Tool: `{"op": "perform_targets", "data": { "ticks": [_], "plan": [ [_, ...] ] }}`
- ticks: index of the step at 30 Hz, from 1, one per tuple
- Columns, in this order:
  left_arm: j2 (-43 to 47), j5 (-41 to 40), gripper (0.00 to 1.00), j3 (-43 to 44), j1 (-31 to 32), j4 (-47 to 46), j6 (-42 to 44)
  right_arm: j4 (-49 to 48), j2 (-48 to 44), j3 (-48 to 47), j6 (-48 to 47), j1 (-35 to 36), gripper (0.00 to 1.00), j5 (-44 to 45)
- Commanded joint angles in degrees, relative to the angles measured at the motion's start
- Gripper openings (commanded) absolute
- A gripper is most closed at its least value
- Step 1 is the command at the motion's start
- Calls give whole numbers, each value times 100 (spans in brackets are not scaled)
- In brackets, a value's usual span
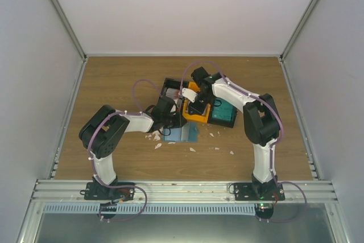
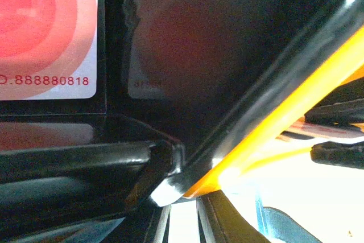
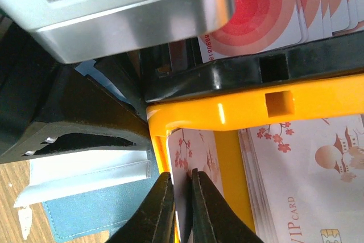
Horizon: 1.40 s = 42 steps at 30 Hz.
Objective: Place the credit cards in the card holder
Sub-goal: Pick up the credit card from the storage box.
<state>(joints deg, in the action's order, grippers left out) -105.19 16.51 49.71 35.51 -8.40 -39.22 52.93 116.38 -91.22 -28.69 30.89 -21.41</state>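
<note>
My right gripper reaches into the orange bin and is shut on a whitish blossom-print credit card standing against the bin's left wall. A stack of whitish cards lies in the same bin. Red-and-white cards lie in the black bin to the left of it. Teal cards lie in a bin to the right. The blue card holder lies open on the table in front of the bins. My left gripper is at the black bin's near corner; its fingertips are hidden.
Small white scraps lie on the wooden table around the card holder. The black bin, the orange bin and the teal cards' bin sit tight together mid-table. Grey walls enclose the table.
</note>
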Motion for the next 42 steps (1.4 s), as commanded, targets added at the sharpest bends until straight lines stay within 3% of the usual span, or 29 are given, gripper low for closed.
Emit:
{"op": "perform_targets", "data": {
  "ticks": [1,3,10,17,23,32,42],
  "plan": [
    [-83,-213,17,91,-88,-82,28,270,-212,101,-14,53,8,-182],
    [-61,-204,17,91,-88,-87,33,208,-259,131,-6,41,1,-113],
    [183,-9,19,22,-81,-270,139,-269,-523,300,182,-75,1,509],
    [593,352,30,59,-88,-435,272,-530,-725,250,825,-330,1,588],
    [800,695,39,128,-88,-645,289,-1412,-1391,827,1720,-502,1,840],
    [1071,739,52,267,-134,-645,255,-2772,-2325,1748,3121,-677,0,430],
    [1502,1048,74,413,-367,-669,211,-4602,-3323,2956,5008,-1151,1,-1089]
  ]
}}
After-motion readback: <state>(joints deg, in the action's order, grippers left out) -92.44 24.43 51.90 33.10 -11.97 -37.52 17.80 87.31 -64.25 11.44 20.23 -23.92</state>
